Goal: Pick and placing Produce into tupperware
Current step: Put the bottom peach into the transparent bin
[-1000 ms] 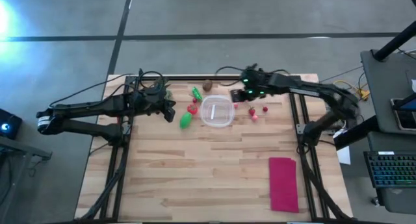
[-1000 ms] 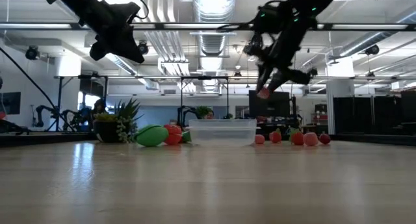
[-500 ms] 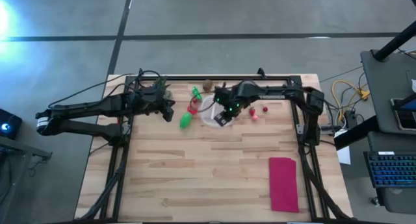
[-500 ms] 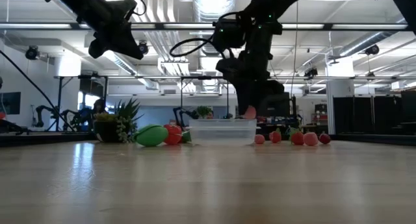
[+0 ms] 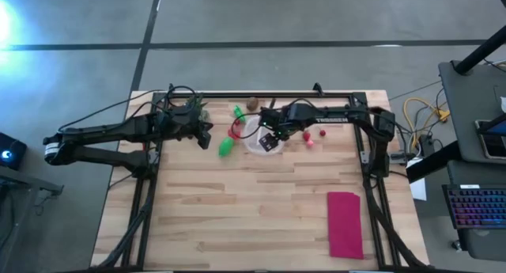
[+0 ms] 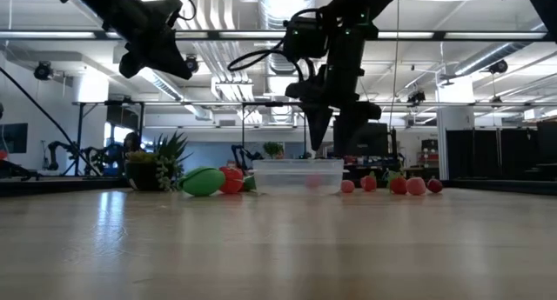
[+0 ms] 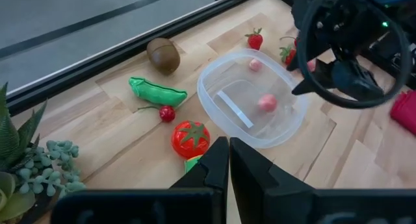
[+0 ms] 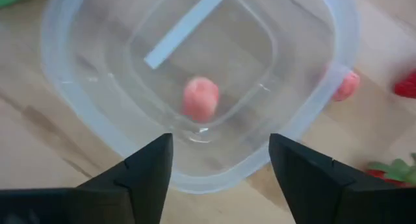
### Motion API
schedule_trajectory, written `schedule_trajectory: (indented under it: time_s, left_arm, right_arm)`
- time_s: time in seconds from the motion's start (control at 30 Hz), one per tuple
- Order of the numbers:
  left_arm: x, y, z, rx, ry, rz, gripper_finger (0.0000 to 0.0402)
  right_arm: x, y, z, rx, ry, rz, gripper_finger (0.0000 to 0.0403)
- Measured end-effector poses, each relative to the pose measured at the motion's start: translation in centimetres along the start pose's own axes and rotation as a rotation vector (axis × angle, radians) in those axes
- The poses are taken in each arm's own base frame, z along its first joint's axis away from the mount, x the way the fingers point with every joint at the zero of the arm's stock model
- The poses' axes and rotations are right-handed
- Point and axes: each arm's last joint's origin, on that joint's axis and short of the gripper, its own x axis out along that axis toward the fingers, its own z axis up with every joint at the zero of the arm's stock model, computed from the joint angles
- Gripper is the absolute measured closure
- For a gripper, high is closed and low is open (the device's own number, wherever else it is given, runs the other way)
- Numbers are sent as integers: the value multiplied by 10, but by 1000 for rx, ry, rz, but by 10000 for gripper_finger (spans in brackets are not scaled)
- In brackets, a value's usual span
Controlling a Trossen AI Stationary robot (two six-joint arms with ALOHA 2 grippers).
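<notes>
A clear tub [image 5: 262,136] sits near the far edge of a wooden table [image 5: 237,218]. The right gripper [image 6: 329,143] hovers just above it with its fingers [image 8: 146,169] spread apart and empty. One pink piece [image 8: 200,98] lies on the tub's floor, beside a pale strip [image 8: 185,27]. A second pink piece [image 7: 255,65] shows at the tub's far rim; whether it is inside or just outside cannot be told.

Around the tub: a tomato [image 7: 190,139] and a small cherry [image 7: 167,113] close on one side, with a green pod [image 7: 156,91] and a brown piece [image 7: 162,54] beyond them, and another green piece [image 5: 226,147] nearby. Small red pieces [image 6: 399,185] lie on the tub's other side, near the right arm.

The left gripper [image 7: 228,160] hangs in the air apart from the tub, fingers pressed together, holding nothing. A potted plant [image 6: 158,162] stands by it. A magenta cloth [image 5: 345,224] lies well apart, at the near right.
</notes>
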Motion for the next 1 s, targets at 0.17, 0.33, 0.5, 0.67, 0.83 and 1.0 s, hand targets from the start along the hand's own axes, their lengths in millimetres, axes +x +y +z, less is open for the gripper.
schedule_trajectory:
  time_s: [0.17,0.33,0.5,0.67,0.83,1.0]
  left_arm:
    - [0,0,0,0,0,-1,402]
    - [0,0,0,39,1,-3,402]
    - [0,0,0,50,4,-9,402]
    - [0,-1,0,51,13,-30,402]
    - [0,-1,-1,50,20,-44,402]
    - [0,-1,0,48,20,-44,402]
  right_arm:
    - [-20,0,-12,-39,-7,-63,164]
    - [-37,-19,-42,-65,95,-243,165]
    - [-18,-55,-59,86,226,-221,163]
    - [-3,-77,-67,162,270,-186,164]
    - [10,-87,-66,180,250,-135,167]
    - [26,-96,-68,188,246,-149,167]
